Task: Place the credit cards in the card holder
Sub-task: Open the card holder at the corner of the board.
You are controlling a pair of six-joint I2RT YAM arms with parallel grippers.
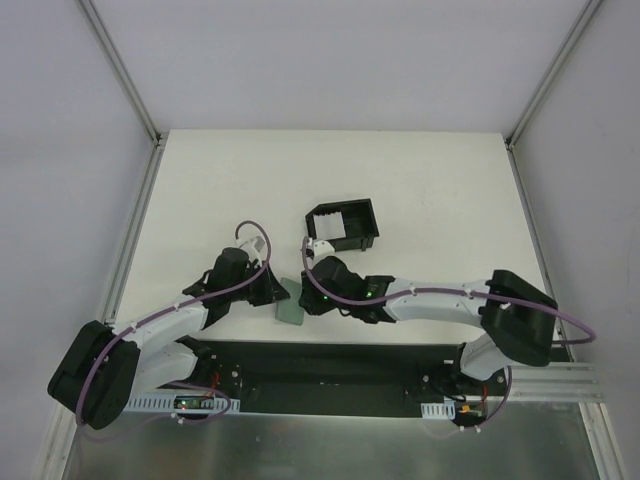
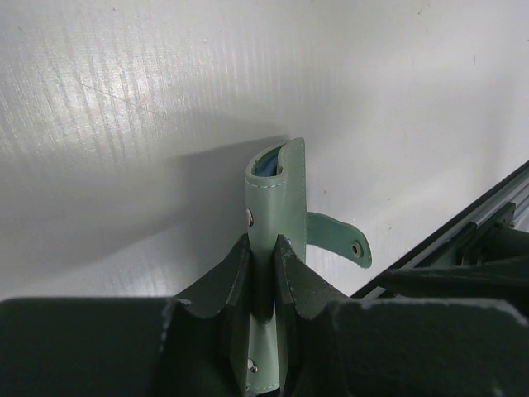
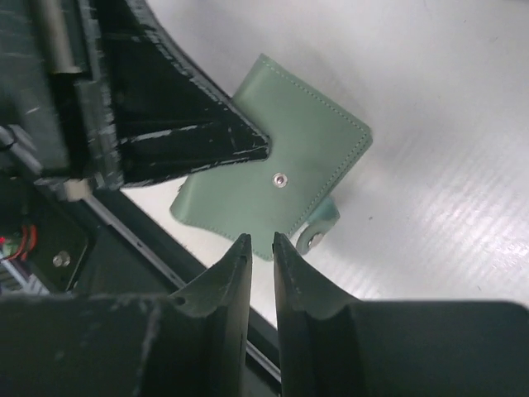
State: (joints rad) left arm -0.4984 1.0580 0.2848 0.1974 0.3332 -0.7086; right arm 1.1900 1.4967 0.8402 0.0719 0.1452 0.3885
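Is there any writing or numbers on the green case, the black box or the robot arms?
None: no words, numbers or signs can be read. The green case shows only stitching and a snap, the black box is plain, the left arm and right arm bear no label.

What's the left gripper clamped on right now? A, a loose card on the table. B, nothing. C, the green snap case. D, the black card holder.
C: the left wrist view shows the left gripper pinching the green snap case on edge, while the black card holder stands apart from it.
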